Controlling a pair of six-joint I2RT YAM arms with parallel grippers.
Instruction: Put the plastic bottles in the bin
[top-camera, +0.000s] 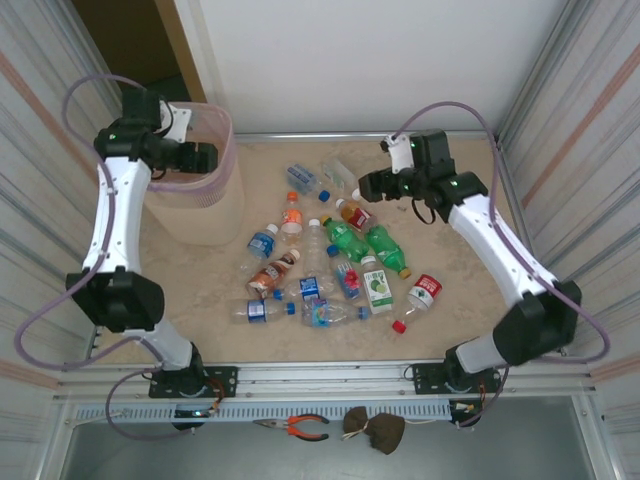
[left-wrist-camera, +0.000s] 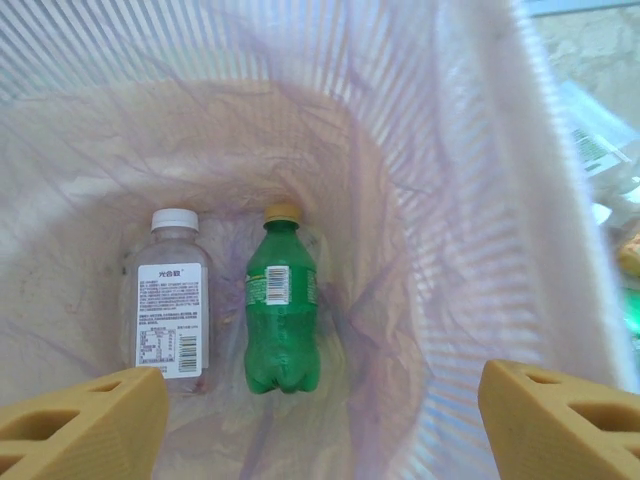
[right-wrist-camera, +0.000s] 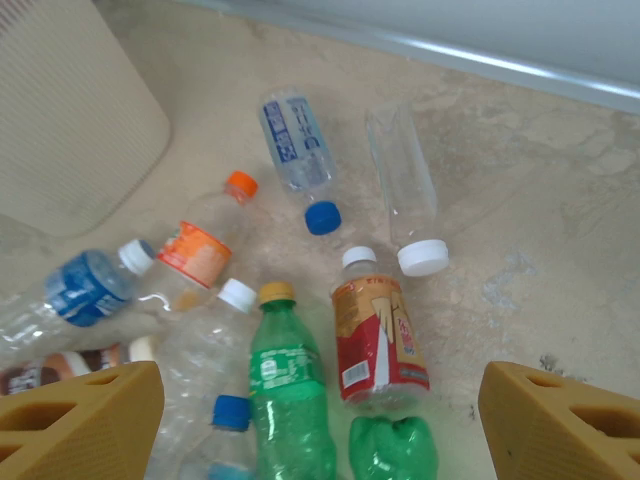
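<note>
Left gripper: is being held over the mouth of the bin; in the wrist view its fingers are being kept spread, with nothing between them.
Bin: is standing at the left rear of the table; its ribbed wall is lined with a pink bag.
Bin contents: two bottles are lying side by side on the bottom, caps pointing the same way. The clear bottle, with a white cap and white label, is on the left. The green bottle, with a yellow cap, is just beside it on the right.
Loose bottles: are lying on their sides in a heap at the middle of the table, right of the bin.
Heap, rear part: an orange-capped bottle, a blue-capped bottle, a second green bottle, a red-labelled bottle and an unlabelled bottle are being observed from the right wrist.
Right gripper: is hovering above the rear of the heap; in the wrist view its fingers are being kept spread, gripping nothing.
Right of heap: a white bottle with a red label is lying slightly apart, with a red cap on its neck.
</note>
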